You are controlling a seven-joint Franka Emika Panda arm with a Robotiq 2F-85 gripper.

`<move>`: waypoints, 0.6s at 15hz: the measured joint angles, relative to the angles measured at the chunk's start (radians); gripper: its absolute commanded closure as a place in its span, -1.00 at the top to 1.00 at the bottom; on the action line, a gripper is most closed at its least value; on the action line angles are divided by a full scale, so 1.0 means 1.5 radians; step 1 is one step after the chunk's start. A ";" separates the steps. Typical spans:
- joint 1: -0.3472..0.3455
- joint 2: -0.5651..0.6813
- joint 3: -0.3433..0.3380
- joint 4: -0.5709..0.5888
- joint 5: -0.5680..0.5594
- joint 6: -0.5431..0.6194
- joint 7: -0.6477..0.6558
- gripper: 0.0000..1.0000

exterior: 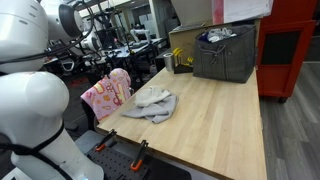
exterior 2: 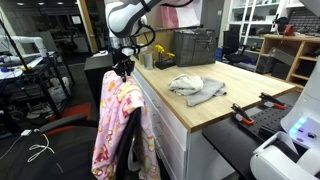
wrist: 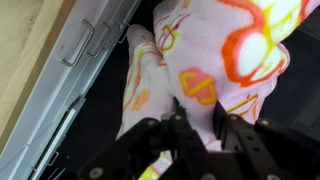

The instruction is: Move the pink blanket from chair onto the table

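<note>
The gripper (exterior 2: 122,70) sits at the very top of the pink blanket (exterior 2: 120,125). In the wrist view its two dark fingers (wrist: 177,128) stand close together with a ridge of pink fleece caught between them: a narrow gap, pinched on the fabric. In an exterior view the blanket falls straight below the fingers in long folds, draped over the chair (exterior 2: 97,63). Only a dark bit of the chair's backrest shows, well below the fingers. Ahead of the fingertips in the wrist view the printed cloth fills most of the picture — orange and yellow figures on pink.

The table (exterior 2: 215,105) begins just beside the fingers, and its wood top lies well below them. The blanket hangs wholly off the table's side. Out on the top, well apart from the fingers, lies a grey cloth (exterior 2: 195,87) — and farther back a grey fabric bin (exterior 2: 195,45)
</note>
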 measured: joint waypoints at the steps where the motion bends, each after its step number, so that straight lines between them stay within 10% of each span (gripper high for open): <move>1: 0.000 -0.001 0.001 0.002 0.000 0.000 0.000 -1.00; 9: 0.004 -0.006 0.007 0.011 0.000 0.000 0.000 -0.98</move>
